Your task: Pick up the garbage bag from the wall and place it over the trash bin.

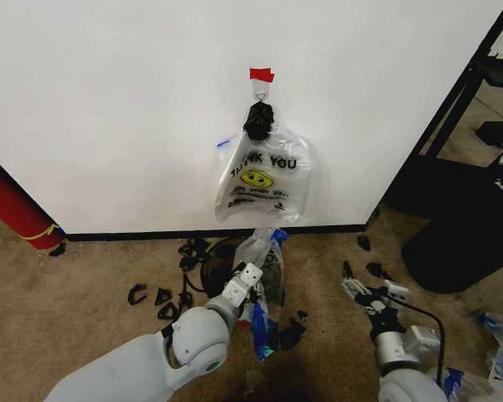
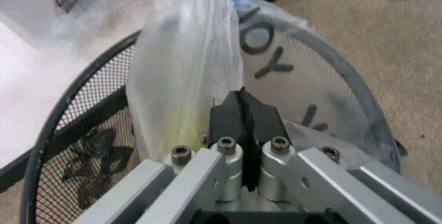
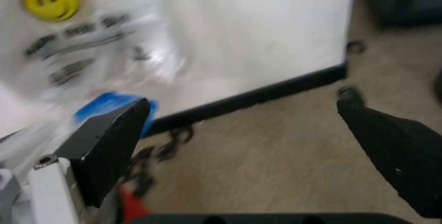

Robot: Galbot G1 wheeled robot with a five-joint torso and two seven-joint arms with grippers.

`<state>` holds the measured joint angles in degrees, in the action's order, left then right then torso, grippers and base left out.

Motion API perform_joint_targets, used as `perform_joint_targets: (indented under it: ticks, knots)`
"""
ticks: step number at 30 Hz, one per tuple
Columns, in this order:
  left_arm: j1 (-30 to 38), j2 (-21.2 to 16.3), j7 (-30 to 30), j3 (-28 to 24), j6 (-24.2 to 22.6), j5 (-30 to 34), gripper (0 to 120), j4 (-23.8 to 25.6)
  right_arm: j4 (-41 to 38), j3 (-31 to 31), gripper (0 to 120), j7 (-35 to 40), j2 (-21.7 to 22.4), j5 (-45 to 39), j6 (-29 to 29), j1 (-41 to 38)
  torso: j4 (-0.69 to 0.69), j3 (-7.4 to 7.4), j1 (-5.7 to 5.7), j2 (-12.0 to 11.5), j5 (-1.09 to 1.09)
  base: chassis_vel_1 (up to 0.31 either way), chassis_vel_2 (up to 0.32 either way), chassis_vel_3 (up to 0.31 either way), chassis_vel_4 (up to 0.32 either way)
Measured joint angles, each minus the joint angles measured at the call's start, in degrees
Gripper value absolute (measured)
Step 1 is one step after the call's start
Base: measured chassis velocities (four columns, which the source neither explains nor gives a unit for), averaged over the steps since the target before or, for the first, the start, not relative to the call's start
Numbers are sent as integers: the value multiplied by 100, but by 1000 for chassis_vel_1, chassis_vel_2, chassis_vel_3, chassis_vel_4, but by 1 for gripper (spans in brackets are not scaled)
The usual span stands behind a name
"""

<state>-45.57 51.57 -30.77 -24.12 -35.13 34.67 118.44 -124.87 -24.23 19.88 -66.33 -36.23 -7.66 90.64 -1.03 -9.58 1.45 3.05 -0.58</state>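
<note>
The garbage bag point(image 1: 264, 248), thin translucent plastic with blue patches, is held bunched up below the white wall point(image 1: 109, 100), partly over the trash bin point(image 1: 211, 270). My left gripper point(image 1: 250, 278) is shut on a fold of it. In the left wrist view the left gripper point(image 2: 240, 99) pinches the garbage bag point(image 2: 183, 69) above the black mesh rim of the trash bin point(image 2: 69, 105), and some plastic lies across the opening. My right gripper point(image 1: 357, 290) hovers open over the carpet to the right. In its own view the right gripper point(image 3: 241, 146) holds nothing, and a blue patch of the garbage bag point(image 3: 111, 105) shows.
A clear "THANK YOU" bag point(image 1: 264, 180) and a black knotted bundle point(image 1: 258, 122) hang under red tape point(image 1: 261, 74). Black scraps point(image 1: 151, 295) litter the carpet. A red cylinder point(image 1: 12, 209) leans at the left. A large black rounded object point(image 1: 461, 243) sits to the right.
</note>
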Motion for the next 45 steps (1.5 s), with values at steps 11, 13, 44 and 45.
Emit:
perform_joint_targets:
  ticks: [11,13,44,45]
  knots:
    - [-138,25,-40,274,169,-11,0,40,-231,1081,100,1058,1090,-2588,-2094,-1821,-1,-1,0,0,0,0,0,0,0]
    - [-208,-24,-41,361,176,-11,0,83,-125,1359,100,1380,1054,-2869,-2282,-2237,2,-1,0,0,0,0,0,0,0]
    - [-922,-209,232,936,625,-315,0,235,1051,2713,100,4549,-310,-4352,-3030,-3928,-1,0,0,0,-1,0,0,0,0]
    - [-909,-203,232,920,625,-316,0,234,1080,2716,100,4572,-331,-4353,-3034,-3940,-2,0,0,0,-1,0,0,0,0]
